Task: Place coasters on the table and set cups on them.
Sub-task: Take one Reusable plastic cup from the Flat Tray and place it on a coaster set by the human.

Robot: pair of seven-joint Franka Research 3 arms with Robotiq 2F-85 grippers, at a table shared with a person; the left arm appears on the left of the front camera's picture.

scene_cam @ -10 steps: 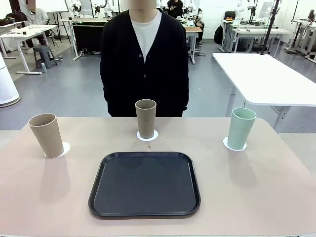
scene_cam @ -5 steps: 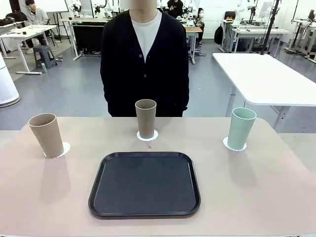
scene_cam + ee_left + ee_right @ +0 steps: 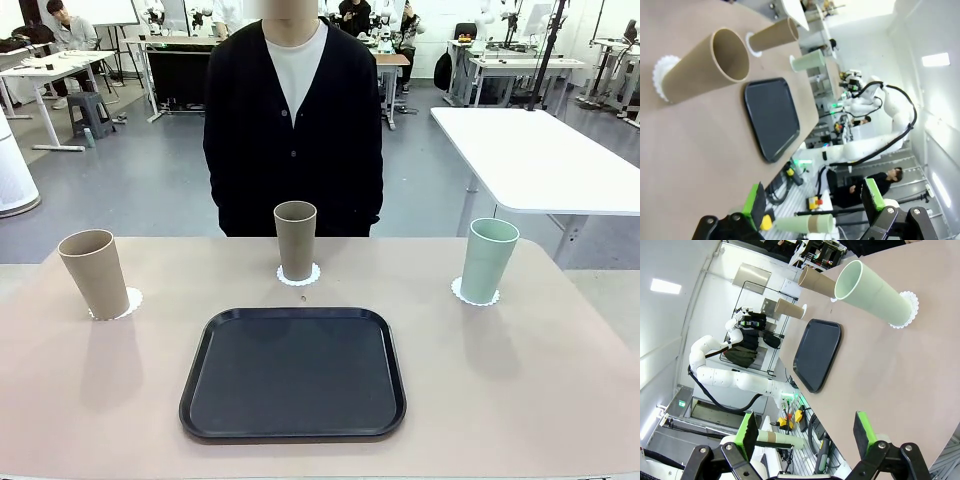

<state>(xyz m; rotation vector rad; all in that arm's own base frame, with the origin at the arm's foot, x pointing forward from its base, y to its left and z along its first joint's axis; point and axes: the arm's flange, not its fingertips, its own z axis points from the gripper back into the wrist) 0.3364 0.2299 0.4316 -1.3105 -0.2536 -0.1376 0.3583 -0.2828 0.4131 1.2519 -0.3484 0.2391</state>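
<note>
The job looks done: on the table (image 3: 560,400), three cups sit on coasters at ten (image 3: 93,272), twelve (image 3: 295,240) and two o'clock (image 3: 488,260) around the tray (image 3: 293,372), while the left claw (image 3: 815,202) and right claw (image 3: 806,434) hang wide open, holding nothing.

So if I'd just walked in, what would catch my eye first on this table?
Probably the three tall cups in a row across the beige table, each upright on its own lacy white coaster: a tan one at the left, a tan one in the middle, and a mint green one at the right. Next, the empty dark tray lying in front of them. A person in a black cardigan stands behind the middle cup.
</note>
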